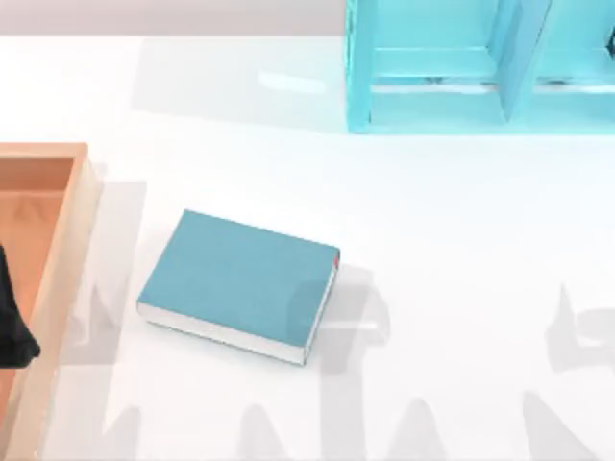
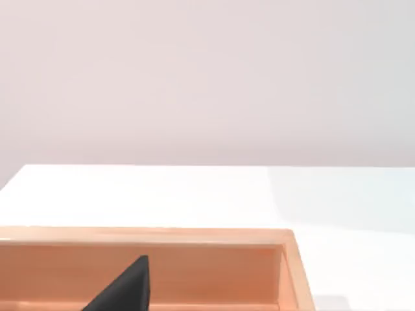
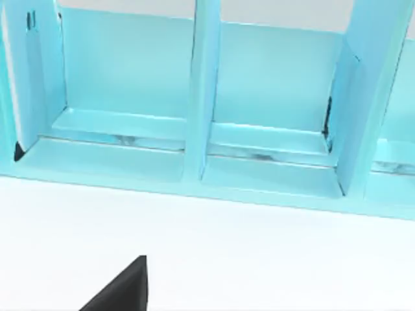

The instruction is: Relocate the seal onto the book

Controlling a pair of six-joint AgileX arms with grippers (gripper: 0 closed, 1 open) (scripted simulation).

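The book (image 1: 240,279) lies flat on the white table, left of centre, teal cover up, white page edges facing the front. A tiny red mark shows at its far right corner. The seal is out of view. My left gripper (image 1: 12,331) is a dark shape at the far left edge, over the wooden tray and well left of the book. In the left wrist view, part of the left gripper (image 2: 123,291) hangs above the tray's inside. A dark part of my right gripper (image 3: 120,291) sits over bare table, facing the shelf rack.
An orange-brown wooden tray (image 1: 82,211) stands along the table's left edge, and its rim (image 2: 194,236) shows in the left wrist view. A light-blue shelf rack (image 1: 432,106) with upright dividers (image 3: 201,97) stands at the back right. Bare white table lies right of the book.
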